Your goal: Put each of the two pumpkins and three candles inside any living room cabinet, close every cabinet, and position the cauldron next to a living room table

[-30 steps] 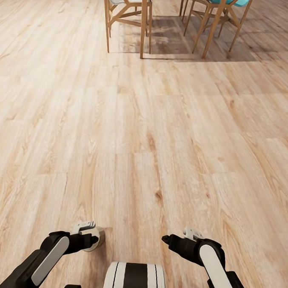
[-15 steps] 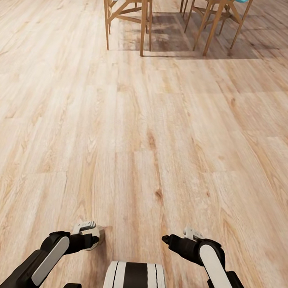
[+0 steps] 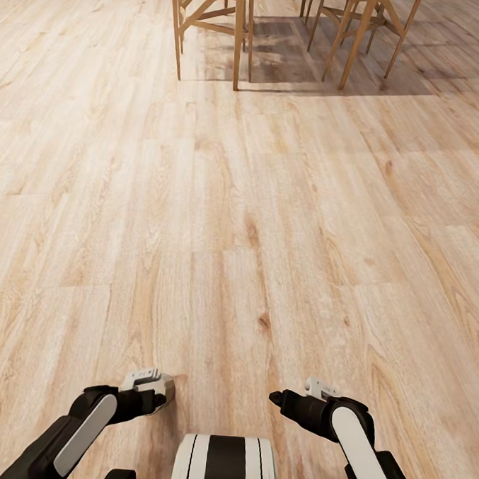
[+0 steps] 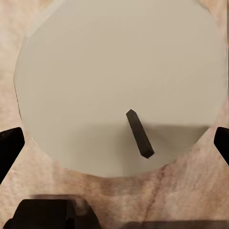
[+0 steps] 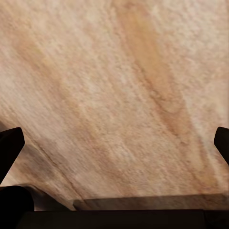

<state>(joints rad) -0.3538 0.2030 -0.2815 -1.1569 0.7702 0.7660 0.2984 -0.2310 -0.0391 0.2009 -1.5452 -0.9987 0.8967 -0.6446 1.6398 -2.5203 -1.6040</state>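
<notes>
Left claw (image 4: 114, 143) spread wide over the pale beige-grey stubby candle (image 4: 119, 81) on the wooden floor (image 3: 270, 199), seven o'clock; right claw (image 5: 114, 143) open, empty. Next call: close the left and lift.

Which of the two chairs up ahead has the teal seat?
The chair on the right; a sliver of teal cushion shows at its top. The chair on the left has a pale whitish seat. Both have light wooden legs.

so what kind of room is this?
Likely a home dining or living area: light wood plank floor, wooden chairs with cushioned seats at the far end. A pale candle sits under the left pincer.
</notes>
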